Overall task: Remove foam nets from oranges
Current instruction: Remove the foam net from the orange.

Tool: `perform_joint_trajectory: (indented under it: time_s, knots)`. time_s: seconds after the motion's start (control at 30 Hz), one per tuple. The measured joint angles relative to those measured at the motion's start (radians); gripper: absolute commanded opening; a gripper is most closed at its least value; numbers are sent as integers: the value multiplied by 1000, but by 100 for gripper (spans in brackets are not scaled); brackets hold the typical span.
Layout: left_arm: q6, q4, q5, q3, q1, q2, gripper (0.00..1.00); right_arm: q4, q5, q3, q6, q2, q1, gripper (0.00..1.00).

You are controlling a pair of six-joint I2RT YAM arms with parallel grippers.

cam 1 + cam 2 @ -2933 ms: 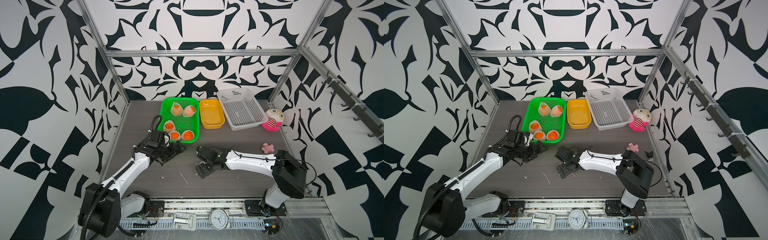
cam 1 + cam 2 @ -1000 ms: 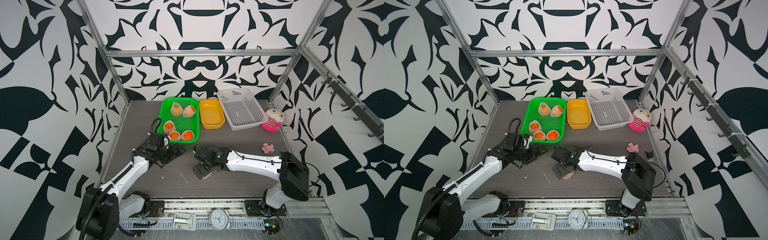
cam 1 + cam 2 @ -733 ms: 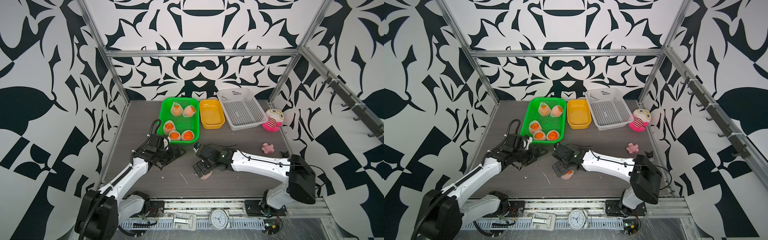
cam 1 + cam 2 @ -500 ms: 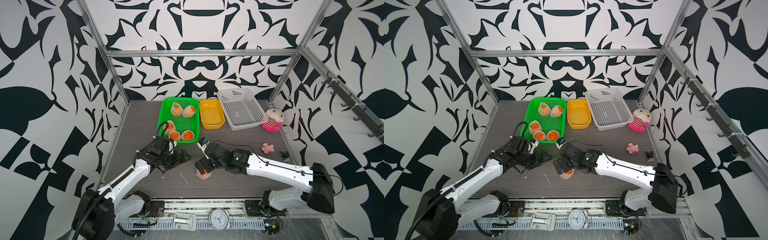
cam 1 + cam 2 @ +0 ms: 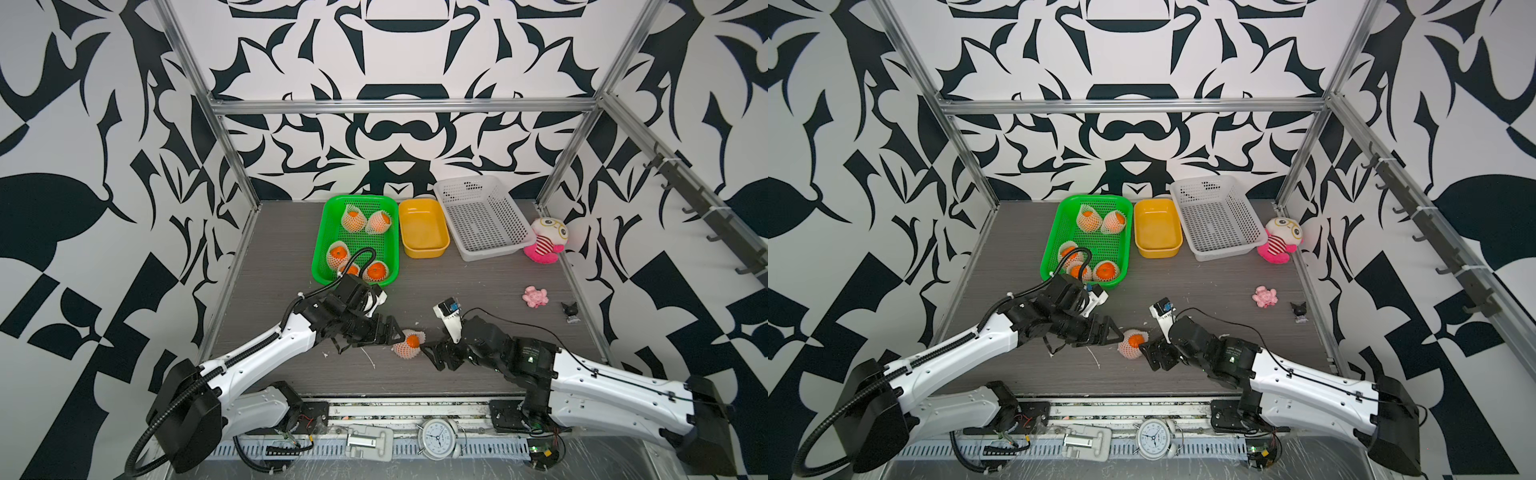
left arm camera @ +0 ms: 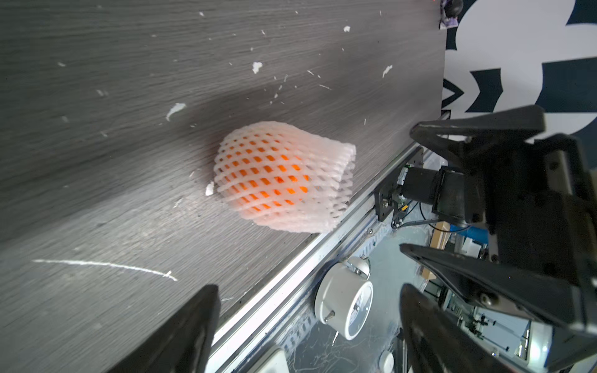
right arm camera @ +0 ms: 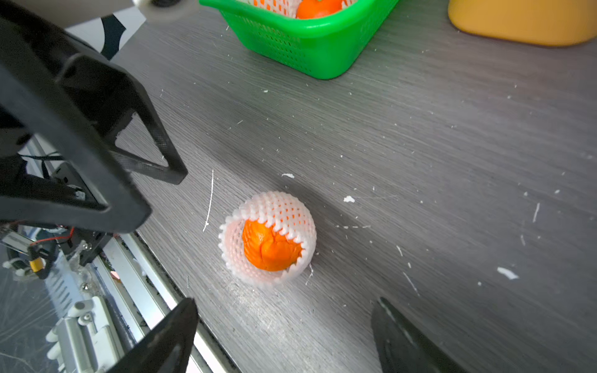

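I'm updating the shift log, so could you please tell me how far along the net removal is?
Done: none; the yellow tub and white basket hold nothing. In hand: one netted orange lies on the table between the open left jaws and right jaws, ungripped. Left: that net, plus five netted oranges in the green basket.

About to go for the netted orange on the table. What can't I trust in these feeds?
- Netted orange at the green basket's front: in both top views, partly crossed by the left arm's cable.
- Green basket: right wrist view, cut by the frame edge; contents mostly unseen.
- Small black object by the table's right edge: in both top views, too small to identify.
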Motion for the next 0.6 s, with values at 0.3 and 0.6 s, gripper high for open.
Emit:
perform_joint_trajectory:
  time_s: [0.3,0.6]
  knots:
    - [42,7,-10,61,-92,120,79,185,-19,-190,119,-55,0,82]
    - [45,-13,-106,121,-119,207,78,327,-34,-233,138,18,0,78]
